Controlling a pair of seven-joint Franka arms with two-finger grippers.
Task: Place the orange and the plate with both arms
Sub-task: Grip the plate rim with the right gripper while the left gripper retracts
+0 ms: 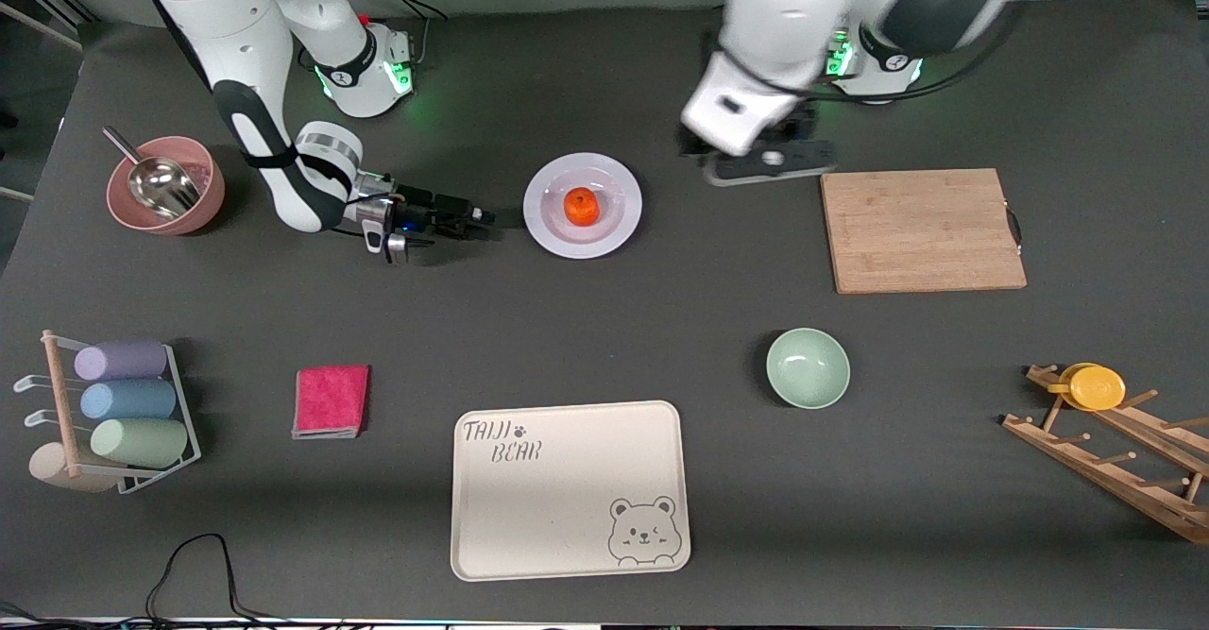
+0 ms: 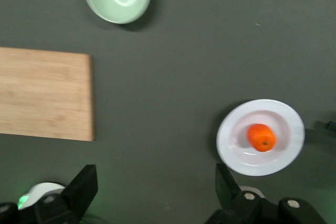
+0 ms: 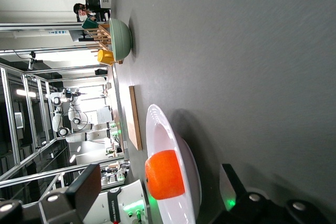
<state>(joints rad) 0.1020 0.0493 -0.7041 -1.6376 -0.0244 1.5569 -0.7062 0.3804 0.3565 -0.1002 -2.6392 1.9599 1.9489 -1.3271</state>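
Nearest: one cream bear tray. One bright orange on one lavender-white plate. Right claw beside plate, spread apart, empty. Left claw over desk, spread apart, empty.

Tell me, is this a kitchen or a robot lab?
Probably a robot lab set up like a kitchen: two robot arms bolted to a dark table, kitchen things like a plate and cutting board, and metal frames and another robot visible nearby.

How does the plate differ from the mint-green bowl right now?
The plate is pale lavender-white, wide and shallow; the mint-green bowl is deeper and narrower across. The plate holds the orange at its centre; the bowl holds nothing. The plate lies farther from the front camera, beside the right gripper, whose fingers are open; the bowl lies nearer, toward the left arm's end. Both are round, glossy and upright on the table.
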